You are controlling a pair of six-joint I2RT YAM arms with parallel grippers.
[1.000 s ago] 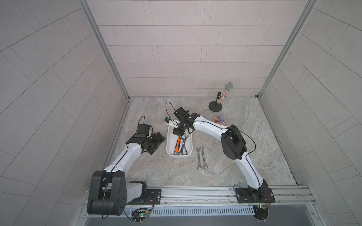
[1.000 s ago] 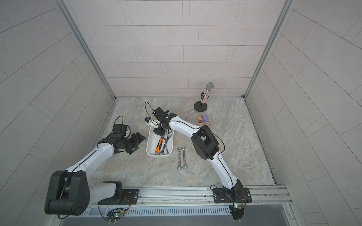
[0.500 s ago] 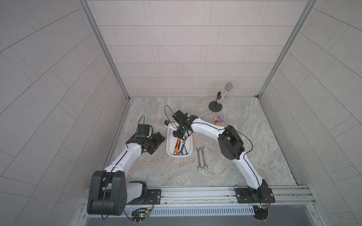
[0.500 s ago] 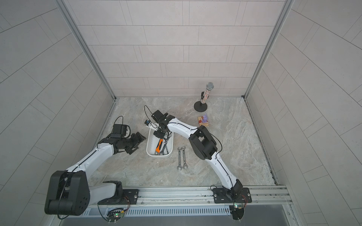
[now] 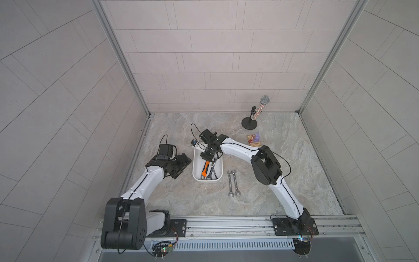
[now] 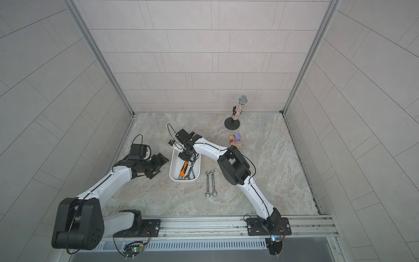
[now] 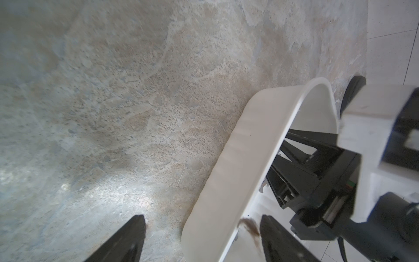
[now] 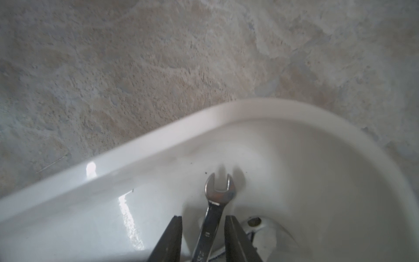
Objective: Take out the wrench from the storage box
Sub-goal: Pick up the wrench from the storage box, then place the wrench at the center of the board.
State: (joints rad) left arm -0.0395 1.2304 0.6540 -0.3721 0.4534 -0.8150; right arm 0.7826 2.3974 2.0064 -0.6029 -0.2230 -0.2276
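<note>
Black fingers (image 8: 172, 240) of the right gripper (image 8: 203, 221) stand apart on either side of the shank of a silver open-end wrench (image 8: 218, 197) (slivers of white show between, no clamp yet) at the upper end of the shallow white plastic storage box (image 5: 207, 180) (image 6: 184, 179), near the centre in both top views. The left gripper (image 7: 201, 229), fingers spread wide, hovers just beside the box's left wall. Two more silver wrenches (image 5: 230, 183) lie side by side on the marbled tabletop (image 5: 283, 181), right of the box.
</note>
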